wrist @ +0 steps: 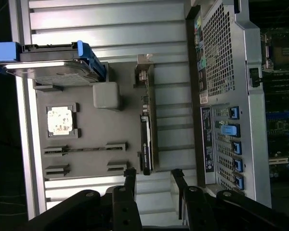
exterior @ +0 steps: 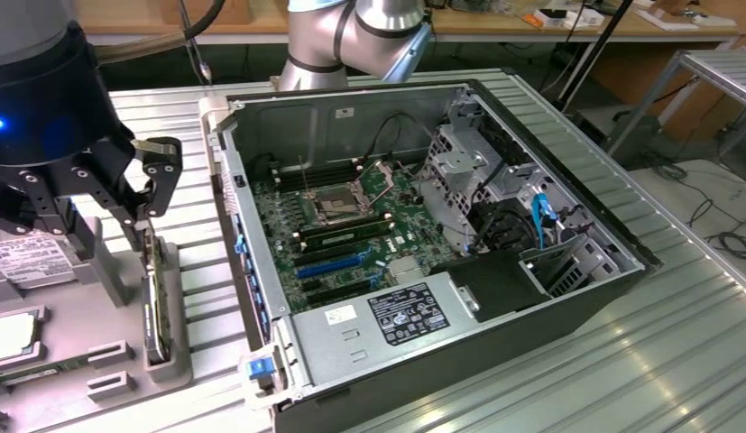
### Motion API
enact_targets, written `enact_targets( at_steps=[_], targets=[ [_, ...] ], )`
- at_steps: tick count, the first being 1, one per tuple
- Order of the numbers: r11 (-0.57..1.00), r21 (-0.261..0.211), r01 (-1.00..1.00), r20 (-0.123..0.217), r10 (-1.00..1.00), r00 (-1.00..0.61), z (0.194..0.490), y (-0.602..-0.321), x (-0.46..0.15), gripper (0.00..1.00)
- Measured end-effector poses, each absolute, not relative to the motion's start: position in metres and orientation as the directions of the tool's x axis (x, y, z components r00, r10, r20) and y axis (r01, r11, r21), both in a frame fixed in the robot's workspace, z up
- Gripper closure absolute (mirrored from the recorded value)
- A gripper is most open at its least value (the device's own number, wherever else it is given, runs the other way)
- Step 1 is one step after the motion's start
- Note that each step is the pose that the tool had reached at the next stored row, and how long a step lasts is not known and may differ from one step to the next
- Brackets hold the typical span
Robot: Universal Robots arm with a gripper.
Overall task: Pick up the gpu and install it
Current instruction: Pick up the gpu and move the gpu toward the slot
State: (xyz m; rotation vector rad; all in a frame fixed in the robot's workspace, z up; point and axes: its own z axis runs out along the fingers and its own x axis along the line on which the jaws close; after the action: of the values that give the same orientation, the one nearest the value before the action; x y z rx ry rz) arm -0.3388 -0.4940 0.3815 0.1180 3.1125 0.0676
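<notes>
The hand [exterior: 120,221] [wrist: 153,180] is seen with its fingers [wrist: 130,179] spread apart, and nothing is gripped between them. It is held over the near end of the gpu [exterior: 156,307] [wrist: 145,144]. In the wrist view that end of the card lies in line with the gap between the fingers. Whether any finger touches the card cannot be told.

The gpu is found outside the computer, standing on its long edge in a slot of the grey tray [exterior: 108,298] [wrist: 86,130], along the tray's edge nearest the computer case [exterior: 613,298] [wrist: 216,48]. Its black face and thin profile are shown in the wrist view.

Other parts are carried by the same tray:
- A labelled hard drive [exterior: 23,262] [wrist: 53,62] in a blue carrier is placed at the far end.
- A square processor chip [exterior: 5,334] [wrist: 60,120] is set in a recess.
- A thin memory stick [wrist: 84,149] is held between small supports.

The tray and the case are set side by side on the ribbed metal table [exterior: 661,361] [wrist: 111,29], the case being on the exterior view's right. The case is laid on its side with the cover off, so that the green motherboard [exterior: 336,225], its blue expansion slots [exterior: 330,266] and the labelled power supply [exterior: 403,316] are exposed.
</notes>
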Motion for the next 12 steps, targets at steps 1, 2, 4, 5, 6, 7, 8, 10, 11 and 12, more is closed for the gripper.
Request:
enact_targets(
  at_steps=[1,2,4,5,6,7,8,10,11,12],
  targets=[
    [0.996,0.044,0.075,-0.024,0.076,-0.997,0.381,-0.494,-0.338,0.58],
    [0.996,0.044,0.075,-0.025,0.076,-0.997,0.38,-0.494,-0.337,0.58],
    [0.996,0.045,0.075,-0.025,0.076,-0.997,0.378,-0.494,-0.336,0.58],
    [0.996,0.044,0.075,-0.025,0.076,-0.997,0.377,-0.494,-0.336,0.58],
    [0.996,0.044,0.075,-0.024,0.076,-0.997,0.375,-0.494,-0.335,0.58],
    [0.996,0.044,0.075,-0.024,0.076,-0.997,0.374,-0.494,-0.335,0.58],
    [0.996,0.044,0.075,-0.024,0.076,-0.997,0.373,-0.494,-0.335,0.58],
    [0.996,0.044,0.075,-0.024,0.076,-0.997,0.37,-0.494,-0.335,0.58],
    [0.996,0.044,0.075,-0.024,0.076,-0.997,0.369,-0.494,-0.335,0.58],
    [0.996,0.044,0.075,-0.024,0.076,-0.997,0.368,-0.494,-0.335,0.58]
  ],
)
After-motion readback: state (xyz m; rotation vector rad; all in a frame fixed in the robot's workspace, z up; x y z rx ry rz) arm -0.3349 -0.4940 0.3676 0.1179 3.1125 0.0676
